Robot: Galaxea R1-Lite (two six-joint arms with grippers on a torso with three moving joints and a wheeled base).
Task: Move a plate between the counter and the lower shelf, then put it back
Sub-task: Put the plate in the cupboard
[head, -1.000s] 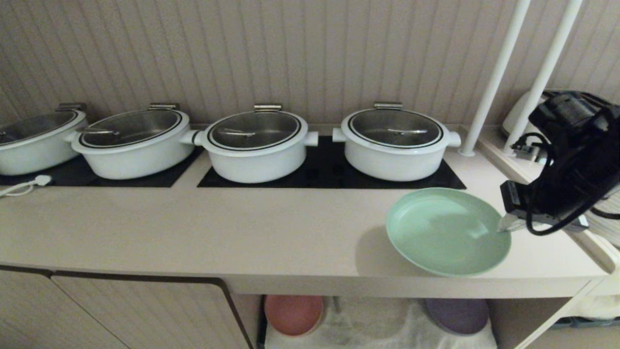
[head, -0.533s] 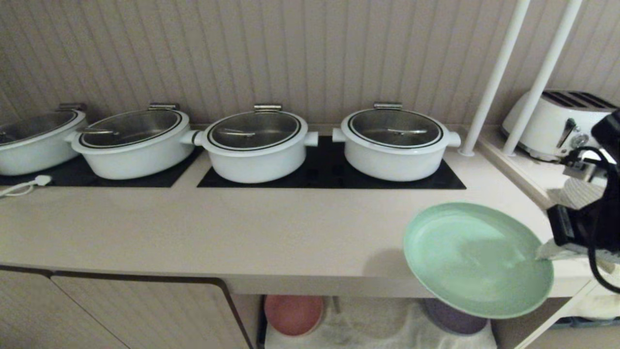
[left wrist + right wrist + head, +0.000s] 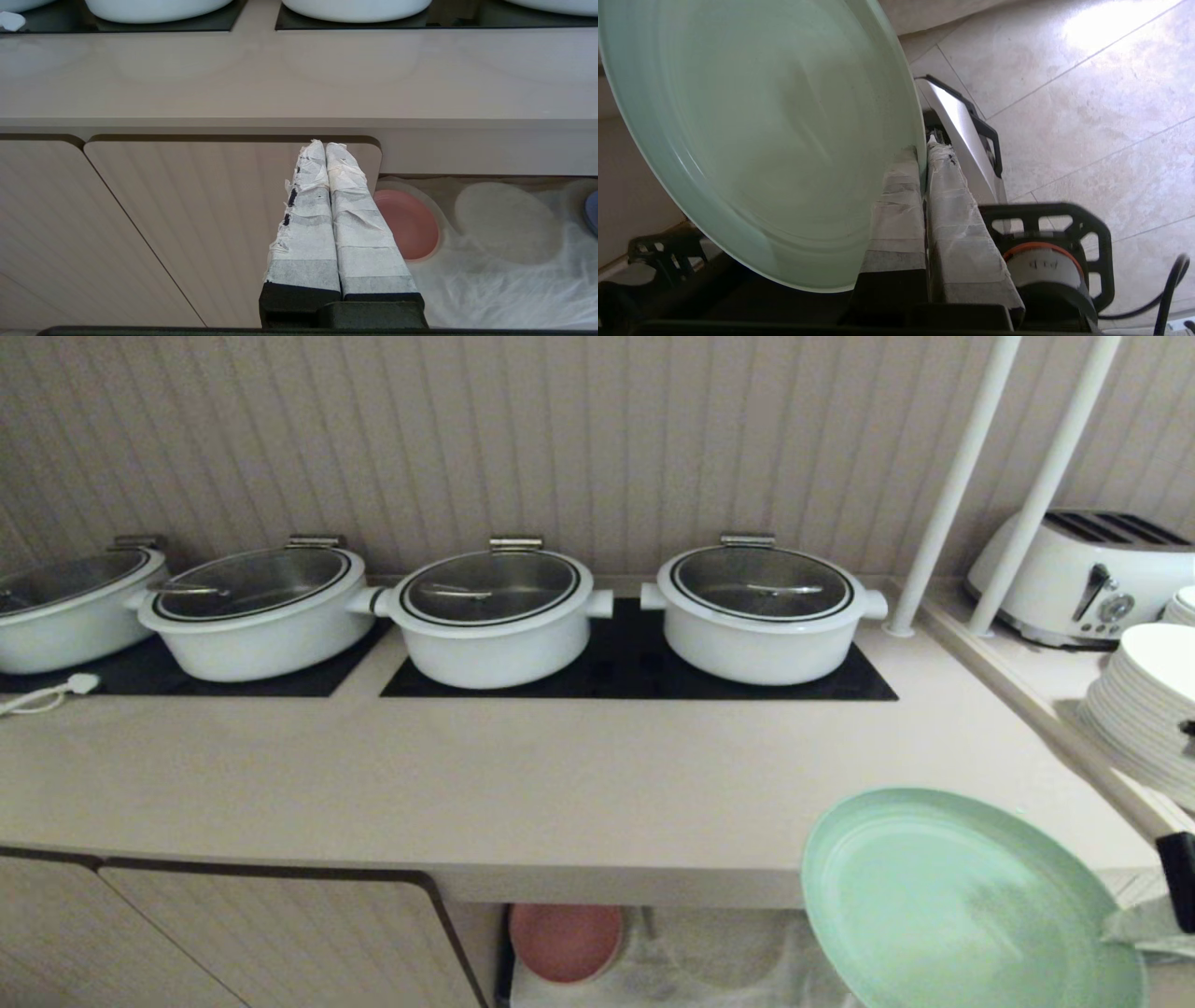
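The mint-green plate (image 3: pixel 971 905) hangs tilted in front of the counter's (image 3: pixel 467 784) front edge at its right end, off the worktop. My right gripper (image 3: pixel 1120 933) is shut on the plate's right rim; only a taped finger shows at the head view's edge. In the right wrist view the plate (image 3: pixel 761 140) fills the frame's left half with the right gripper (image 3: pixel 924 149) pinching its rim. The lower shelf (image 3: pixel 709 961) with white cloth lies below the counter, partly hidden by the plate. My left gripper (image 3: pixel 324 144) is shut and empty, parked before a cabinet door beside the lower shelf (image 3: pixel 490 280).
Several white lidded pots (image 3: pixel 761 611) stand on black hob panels at the counter's back. A pink plate (image 3: pixel 565 941) lies on the shelf cloth; a purple plate (image 3: pixel 592 212) shows at its far side. A toaster (image 3: pixel 1083 579), stacked white plates (image 3: pixel 1144 709) and white poles (image 3: pixel 952 485) stand right.
My right gripper has carried the plate off the counter, toward me past the front edge. The arm has mostly left the head view, uncovering the toaster and white plates.
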